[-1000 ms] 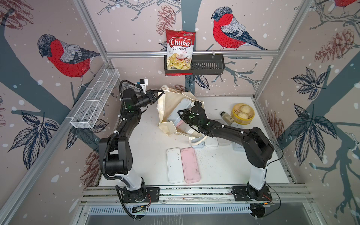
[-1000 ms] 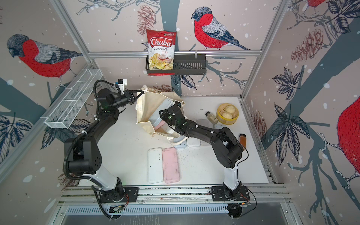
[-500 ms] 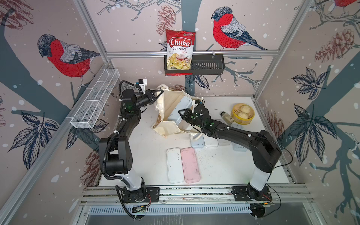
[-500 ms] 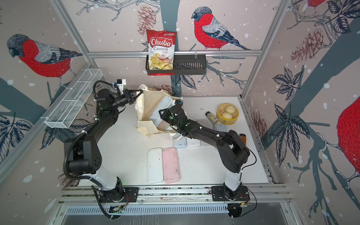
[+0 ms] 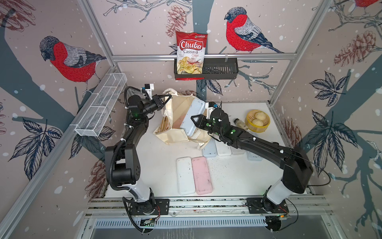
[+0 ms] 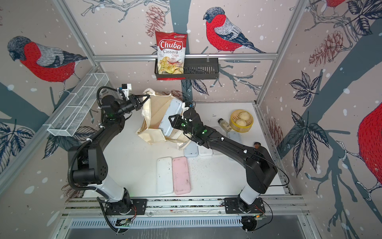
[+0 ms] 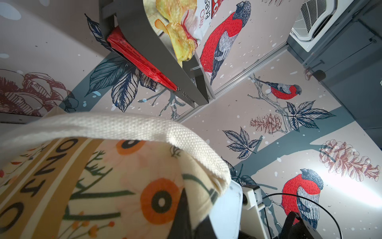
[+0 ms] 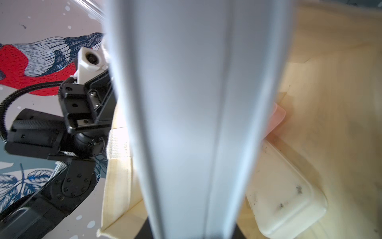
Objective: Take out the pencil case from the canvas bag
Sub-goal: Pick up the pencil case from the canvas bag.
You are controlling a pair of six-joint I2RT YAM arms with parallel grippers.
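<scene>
The cream canvas bag [image 5: 175, 111] [image 6: 152, 115] lies tipped on the table with its mouth held up. My left gripper [image 5: 165, 99] [image 6: 144, 99] is shut on its rim by a loop handle [image 7: 124, 126]; floral fabric [image 7: 103, 186] fills the left wrist view between the dark fingers [image 7: 183, 215]. My right gripper [image 5: 196, 123] [image 6: 173, 122] is shut on a pale blue pencil case [image 5: 192, 115] [image 6: 171, 114] [image 8: 196, 103], held slanted and partly out of the bag's mouth. Inside the bag lie a white case [image 8: 285, 196] and a pink one [image 8: 277, 118].
A white case [image 5: 185, 175] and a pink case [image 5: 201, 175] lie side by side at the table's front. Several more cases [image 5: 217, 149] sit under my right arm. A bamboo steamer [image 5: 266, 124], a small bottle [image 5: 239, 123], a wire basket [image 5: 101, 107] and a chips shelf [image 5: 219, 68] surround the area.
My right gripper has drawn the pale blue pencil case up and further out of the bag's mouth. The bag's body has shifted and folded on the table. The left gripper kept hold of the rim.
</scene>
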